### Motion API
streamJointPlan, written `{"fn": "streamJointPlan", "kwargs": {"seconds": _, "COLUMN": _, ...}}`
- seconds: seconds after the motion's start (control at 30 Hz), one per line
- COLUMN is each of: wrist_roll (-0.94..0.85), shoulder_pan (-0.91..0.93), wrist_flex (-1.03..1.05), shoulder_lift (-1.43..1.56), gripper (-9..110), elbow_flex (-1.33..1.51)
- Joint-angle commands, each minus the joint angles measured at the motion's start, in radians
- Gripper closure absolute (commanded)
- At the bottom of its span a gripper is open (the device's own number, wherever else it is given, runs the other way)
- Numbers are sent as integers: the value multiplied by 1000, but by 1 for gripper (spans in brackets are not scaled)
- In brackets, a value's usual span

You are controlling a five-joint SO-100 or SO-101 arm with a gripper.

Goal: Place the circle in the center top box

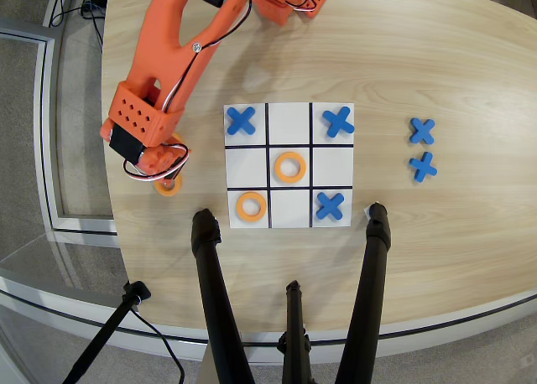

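In the overhead view the orange arm reaches down from the top left. Its gripper [170,173] hangs over the table left of the board [289,107], right above an orange ring [168,186] that it partly covers. I cannot tell whether the jaws are around the ring or whether they are shut. An orange edge [178,139] beside the wrist may be another ring. Two more rings lie on the board, one in the centre cell [289,167] and one in the bottom left cell [251,206]. The middle cell of the bottom row [289,208] is bare white.
Blue X pieces lie in the top left [241,121], top right [338,121] and bottom right [330,205] cells. Two spare X's [422,149] lie on the table to the right. Black tripod legs [210,292] stand along the near edge below the board.
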Motion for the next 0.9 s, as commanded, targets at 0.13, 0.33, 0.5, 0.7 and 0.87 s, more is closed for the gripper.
{"fn": "streamJointPlan", "kwargs": {"seconds": 0.13, "wrist_roll": 25, "shoulder_pan": -55, "wrist_flex": 58, "shoulder_lift": 218, "gripper": 102, "elbow_flex": 80}}
{"fn": "streamJointPlan", "kwargs": {"seconds": 0.33, "wrist_roll": 54, "shoulder_pan": -181, "wrist_flex": 44, "shoulder_lift": 523, "gripper": 102, "elbow_flex": 379}}
{"fn": "streamJointPlan", "kwargs": {"seconds": 0.5, "wrist_roll": 103, "shoulder_pan": -330, "wrist_flex": 46, "shoulder_lift": 802, "gripper": 102, "elbow_flex": 627}}
{"fn": "streamJointPlan", "kwargs": {"seconds": 0.7, "wrist_roll": 132, "shoulder_pan": -477, "wrist_flex": 104, "shoulder_lift": 1086, "gripper": 102, "elbow_flex": 851}}
{"fn": "streamJointPlan", "kwargs": {"seconds": 0.87, "wrist_roll": 150, "shoulder_pan": -552, "wrist_flex": 114, "shoulder_lift": 1177, "gripper": 102, "elbow_flex": 930}}
